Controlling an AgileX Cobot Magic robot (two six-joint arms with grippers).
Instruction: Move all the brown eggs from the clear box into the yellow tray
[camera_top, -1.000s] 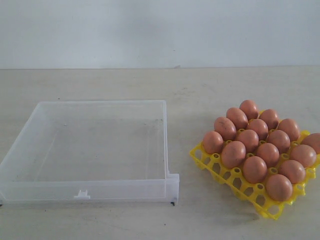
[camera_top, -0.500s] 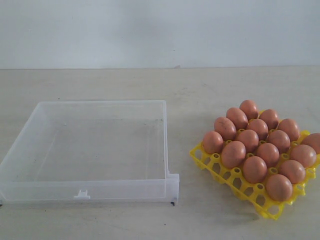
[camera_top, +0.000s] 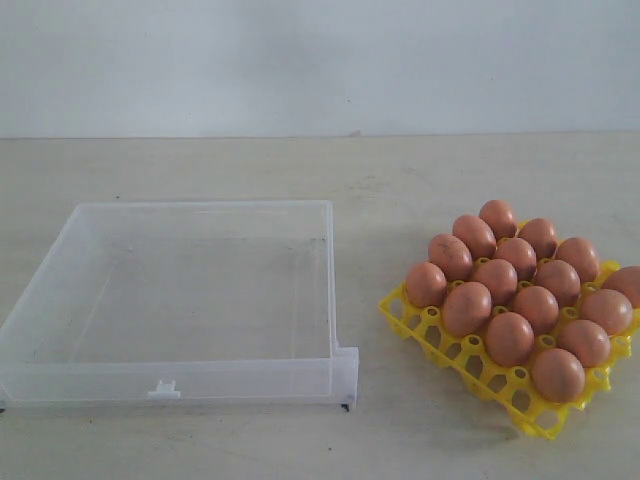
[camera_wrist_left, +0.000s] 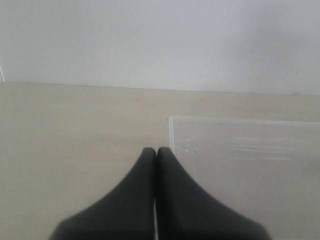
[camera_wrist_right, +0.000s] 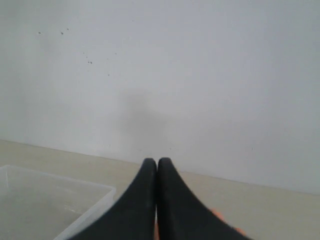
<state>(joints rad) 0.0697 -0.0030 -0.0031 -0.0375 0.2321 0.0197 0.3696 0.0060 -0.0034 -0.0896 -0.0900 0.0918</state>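
Note:
Several brown eggs (camera_top: 516, 291) fill the cups of the yellow tray (camera_top: 436, 341) on the right of the exterior view. The clear box (camera_top: 340, 372) lies on the left with nothing inside it. Neither arm shows in the exterior view. In the left wrist view my left gripper (camera_wrist_left: 156, 150) is shut on nothing, its black tips just beside a corner of the clear box (camera_wrist_left: 240, 150). My right gripper (camera_wrist_right: 157, 161) is shut and holds nothing; a bit of a brown egg (camera_wrist_right: 220, 216) peeks from behind its fingers, and a box corner (camera_wrist_right: 60, 205) lies to one side.
A pale tabletop (camera_top: 380, 170) carries both containers, and a white wall (camera_top: 320, 60) rises behind it. The tray's right corner runs to the frame edge of the exterior view.

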